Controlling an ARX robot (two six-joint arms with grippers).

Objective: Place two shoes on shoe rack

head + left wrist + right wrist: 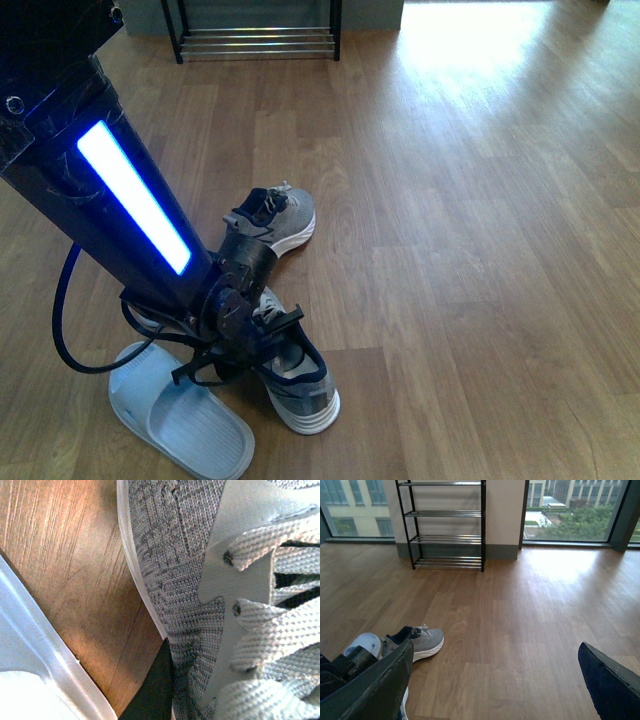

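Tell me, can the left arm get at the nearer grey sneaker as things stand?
Probably yes. The left arm's fingers are down at that sneaker, one tip right beside its white sole, nothing between them. The blue slipper lies alongside, not in the way.

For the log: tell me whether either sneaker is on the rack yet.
No: far sneaker and near sneaker both lie on the floor, short of the shoe rack.

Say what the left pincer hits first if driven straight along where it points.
The near grey sneaker: its knit side and laces fill the left wrist view. The left pincer looks almost on it; contact unclear.
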